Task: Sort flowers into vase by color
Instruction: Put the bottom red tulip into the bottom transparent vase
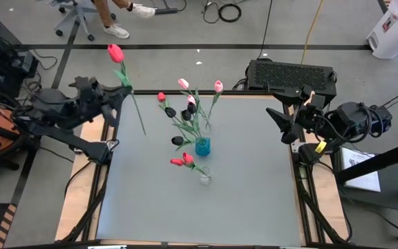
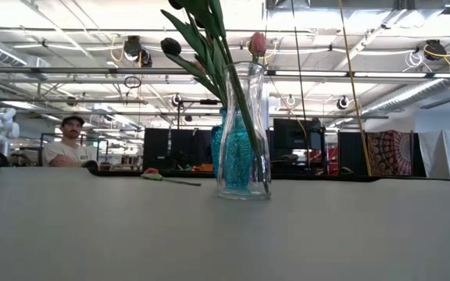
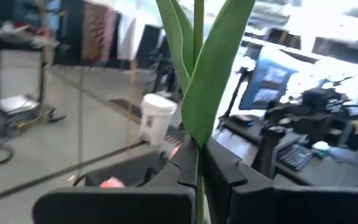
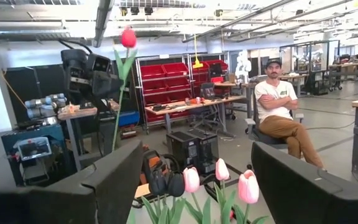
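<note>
Red was the colour of the tulip [image 1: 116,52] I held, its thin green stem [image 1: 137,111] pinched between the fingers of my left gripper [image 1: 121,90], which was closed tight on it at the table's [image 1: 254,194] left edge, well away from the blue vase [image 1: 202,146]. The head stood out past the table's far edge and the stem's lower end hung over the grey top. My right gripper [image 1: 276,116] waited at the right edge, well apart from the blue vase too, its fingers spread wide and holding nothing. I judged the grip risky: the stem was thin and slick, pinched at one spot, so it could swivel or slide as I carried it, and its trailing end could catch the crowded stems by the vase and topple something. The blue vase, near the table's middle, held black tulips [image 1: 188,104], with the pink ones in a clear glass vase just behind it and one red tulip lying on the table beyond. Another clear glass vase [image 1: 204,176] stood just beside it toward the near edge, with red heads [image 1: 182,160] leaning out.
</note>
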Robot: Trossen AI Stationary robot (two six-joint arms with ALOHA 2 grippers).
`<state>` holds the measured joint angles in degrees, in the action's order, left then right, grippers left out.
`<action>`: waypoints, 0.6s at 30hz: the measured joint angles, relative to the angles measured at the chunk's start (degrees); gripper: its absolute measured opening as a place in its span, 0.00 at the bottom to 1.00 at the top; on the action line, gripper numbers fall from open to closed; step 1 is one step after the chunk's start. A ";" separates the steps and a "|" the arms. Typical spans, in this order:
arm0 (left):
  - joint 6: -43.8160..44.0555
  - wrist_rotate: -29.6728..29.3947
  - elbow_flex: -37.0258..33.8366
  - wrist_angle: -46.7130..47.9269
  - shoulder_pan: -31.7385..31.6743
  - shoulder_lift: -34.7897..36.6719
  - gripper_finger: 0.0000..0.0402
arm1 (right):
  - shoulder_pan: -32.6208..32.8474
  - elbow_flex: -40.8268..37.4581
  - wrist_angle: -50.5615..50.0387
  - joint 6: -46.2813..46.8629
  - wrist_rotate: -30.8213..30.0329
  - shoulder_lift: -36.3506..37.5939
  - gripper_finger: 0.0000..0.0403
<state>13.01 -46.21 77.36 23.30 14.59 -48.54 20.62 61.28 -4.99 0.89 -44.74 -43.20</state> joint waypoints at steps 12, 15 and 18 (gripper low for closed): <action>-11.18 9.97 0.00 -14.79 0.00 -1.67 0.03 | 0.00 0.00 0.50 2.97 0.08 -0.83 0.73; -13.60 11.80 0.00 -17.86 0.00 -2.61 0.03 | 0.00 0.00 0.51 3.17 0.06 -1.85 0.73; -15.13 12.02 0.00 -19.91 0.00 -3.79 0.03 | 0.00 0.00 0.60 3.69 0.06 -3.27 0.73</action>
<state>-2.12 -34.20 77.36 3.39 14.59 -52.33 20.62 61.28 -4.39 4.58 -44.69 -46.47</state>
